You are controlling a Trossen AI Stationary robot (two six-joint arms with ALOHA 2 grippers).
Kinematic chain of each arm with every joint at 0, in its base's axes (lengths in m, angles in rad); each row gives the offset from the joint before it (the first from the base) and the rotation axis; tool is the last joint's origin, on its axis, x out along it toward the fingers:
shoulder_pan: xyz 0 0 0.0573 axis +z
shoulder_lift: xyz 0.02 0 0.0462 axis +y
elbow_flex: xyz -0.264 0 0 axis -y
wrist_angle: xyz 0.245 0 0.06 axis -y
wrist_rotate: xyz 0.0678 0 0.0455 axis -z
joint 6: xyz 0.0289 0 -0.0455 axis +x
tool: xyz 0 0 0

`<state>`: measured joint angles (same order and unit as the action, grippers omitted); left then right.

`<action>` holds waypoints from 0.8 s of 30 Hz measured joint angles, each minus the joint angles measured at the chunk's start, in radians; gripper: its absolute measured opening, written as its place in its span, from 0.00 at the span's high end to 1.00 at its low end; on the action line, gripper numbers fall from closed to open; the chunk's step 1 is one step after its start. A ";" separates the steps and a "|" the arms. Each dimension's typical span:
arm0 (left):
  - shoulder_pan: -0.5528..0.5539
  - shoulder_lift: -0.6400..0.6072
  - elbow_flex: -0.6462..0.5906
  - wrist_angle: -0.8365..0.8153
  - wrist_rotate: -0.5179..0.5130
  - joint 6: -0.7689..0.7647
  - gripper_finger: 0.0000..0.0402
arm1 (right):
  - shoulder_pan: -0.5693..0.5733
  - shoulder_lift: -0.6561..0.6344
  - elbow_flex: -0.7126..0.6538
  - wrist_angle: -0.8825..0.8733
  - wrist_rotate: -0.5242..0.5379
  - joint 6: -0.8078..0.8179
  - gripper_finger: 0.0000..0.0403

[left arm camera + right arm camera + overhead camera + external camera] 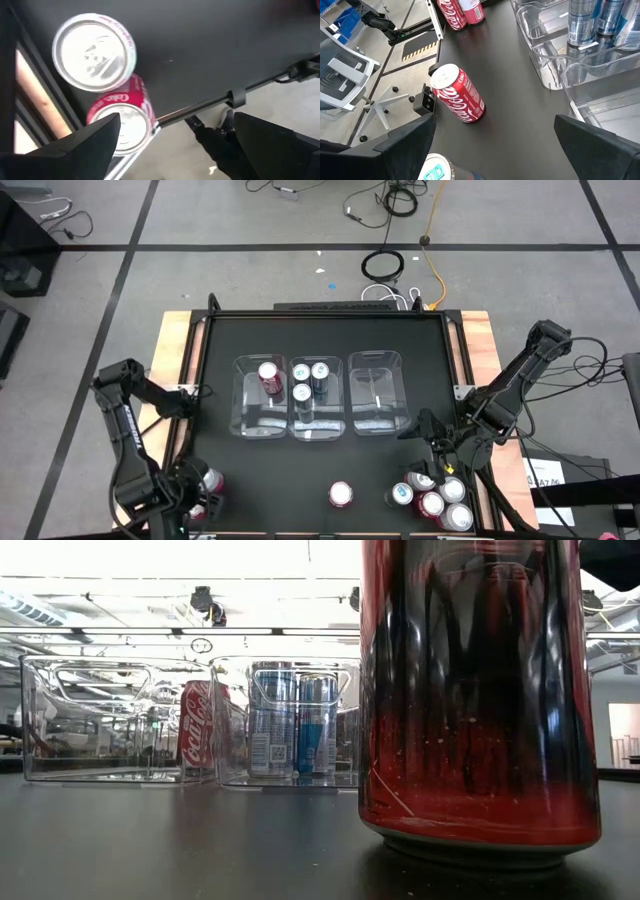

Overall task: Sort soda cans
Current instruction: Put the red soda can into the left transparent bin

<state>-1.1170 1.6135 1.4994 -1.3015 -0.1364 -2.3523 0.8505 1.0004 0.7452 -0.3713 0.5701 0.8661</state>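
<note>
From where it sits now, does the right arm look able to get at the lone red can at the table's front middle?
Probably yes. The red can stands alone on bare table, with open black surface between it and the right tool. The can cluster sits off to the side, not in the path.

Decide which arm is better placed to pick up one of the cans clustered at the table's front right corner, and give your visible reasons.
Probably the right. The right gripper hangs open just above that cluster of cans, while the left gripper sits at the opposite front corner beside its own two cans.
</note>
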 joint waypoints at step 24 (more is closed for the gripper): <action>-0.037 0.090 0.000 -0.012 0.078 -0.002 0.01 | 0.000 0.000 0.000 0.000 0.001 0.000 0.01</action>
<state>-1.1545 1.7030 1.4990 -1.3140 -0.0580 -2.3539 0.8505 1.0004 0.7452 -0.3710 0.5709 0.8665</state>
